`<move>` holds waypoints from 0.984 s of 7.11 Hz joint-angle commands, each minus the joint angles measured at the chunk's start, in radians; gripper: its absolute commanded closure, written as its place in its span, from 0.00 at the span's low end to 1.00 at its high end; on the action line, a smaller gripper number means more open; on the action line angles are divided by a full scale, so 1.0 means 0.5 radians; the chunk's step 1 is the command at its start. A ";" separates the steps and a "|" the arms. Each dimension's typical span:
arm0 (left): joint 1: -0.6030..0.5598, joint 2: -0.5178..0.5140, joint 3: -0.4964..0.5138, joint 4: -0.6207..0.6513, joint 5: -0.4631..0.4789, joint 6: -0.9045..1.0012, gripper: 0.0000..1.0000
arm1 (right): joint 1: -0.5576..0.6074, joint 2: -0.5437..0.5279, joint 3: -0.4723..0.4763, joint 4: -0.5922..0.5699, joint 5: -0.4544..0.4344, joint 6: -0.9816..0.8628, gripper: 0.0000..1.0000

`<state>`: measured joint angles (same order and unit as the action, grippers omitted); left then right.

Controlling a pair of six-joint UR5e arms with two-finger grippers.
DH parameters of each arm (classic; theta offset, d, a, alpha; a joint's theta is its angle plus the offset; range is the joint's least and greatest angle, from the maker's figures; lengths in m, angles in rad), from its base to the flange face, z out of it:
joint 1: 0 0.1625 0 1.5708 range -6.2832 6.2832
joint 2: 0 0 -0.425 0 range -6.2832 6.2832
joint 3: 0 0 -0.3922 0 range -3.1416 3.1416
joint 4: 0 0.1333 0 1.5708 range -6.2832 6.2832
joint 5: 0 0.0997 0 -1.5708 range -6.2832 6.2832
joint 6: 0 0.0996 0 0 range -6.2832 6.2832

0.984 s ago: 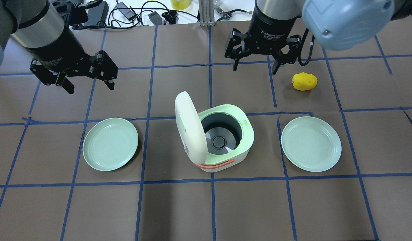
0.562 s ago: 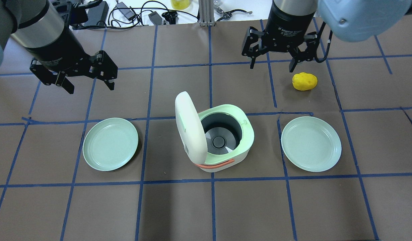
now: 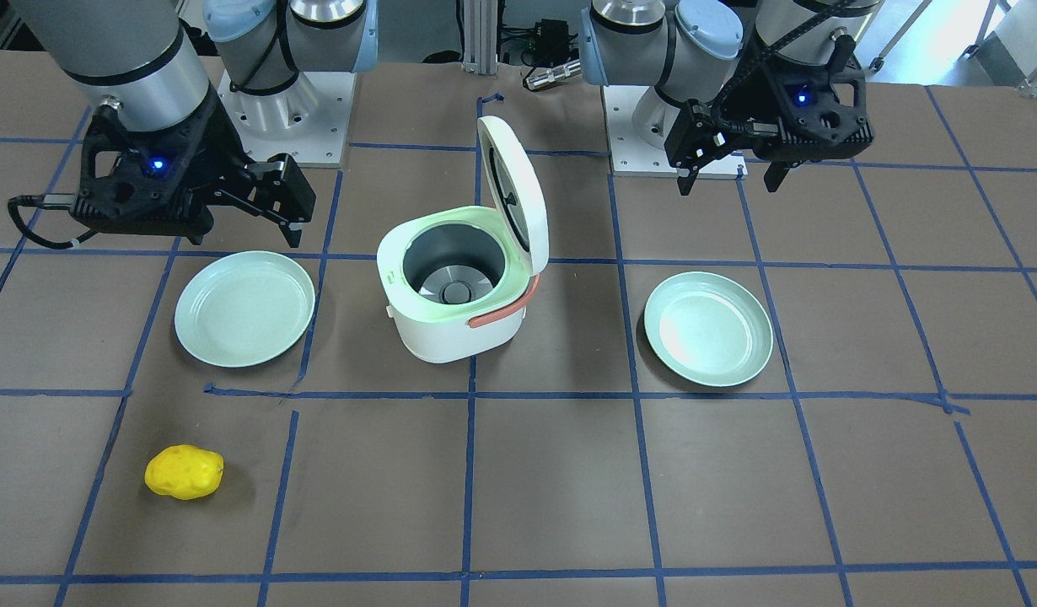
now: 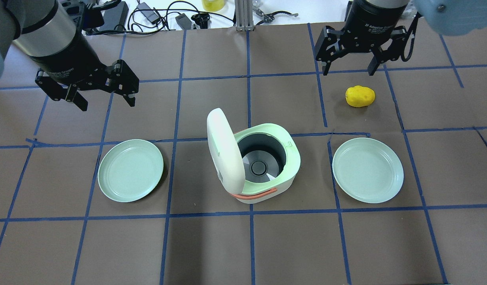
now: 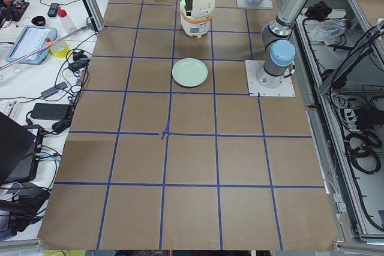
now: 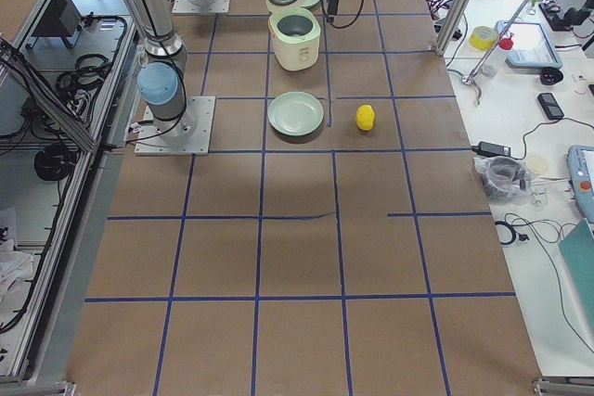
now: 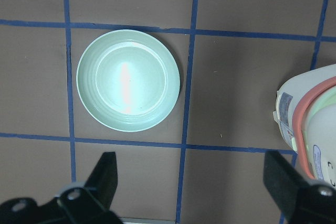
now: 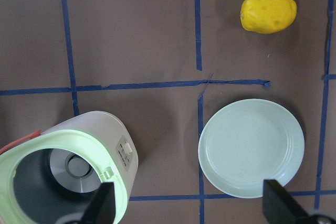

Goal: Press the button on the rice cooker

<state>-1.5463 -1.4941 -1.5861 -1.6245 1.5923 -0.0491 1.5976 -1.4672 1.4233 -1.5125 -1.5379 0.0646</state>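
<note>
rice cooker [image 4: 292,162] between plates [image 4: 130,170] (lid [image 4: 223,148] upright)

Brown gridded table [image 4: 243,245]; rice cooker [image 4: 293,158] centre; left plate [image 4: 130,170]; right plate [image 4: 368,170]; yellow potato [image 4: 360,96].

"Adaptive Gripper" on right gripper [image 4: 349,70]

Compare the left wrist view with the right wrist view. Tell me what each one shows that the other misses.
Only the left wrist view shows the left plate and a label on the rice cooker.

Only the right wrist view shows the yellow potato, the right plate, the cooker's open pot and the small button panel on its white side.

Both show part of the rice cooker, the brown table with blue tape, and that arm's own open fingers at the bottom edge.
</note>
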 commanded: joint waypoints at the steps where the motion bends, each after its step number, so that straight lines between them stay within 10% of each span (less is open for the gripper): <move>1: 0.000 0.000 0.000 0.000 0.000 0.000 0.00 | -0.102 -0.029 0.013 0.009 -0.001 -0.062 0.00; 7: 0.000 0.000 0.000 0.000 0.000 0.000 0.00 | -0.106 -0.035 0.019 0.037 -0.087 -0.034 0.00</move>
<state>-1.5463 -1.4941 -1.5862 -1.6245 1.5923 -0.0491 1.5448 -1.4847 1.4322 -1.4965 -1.5749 0.0441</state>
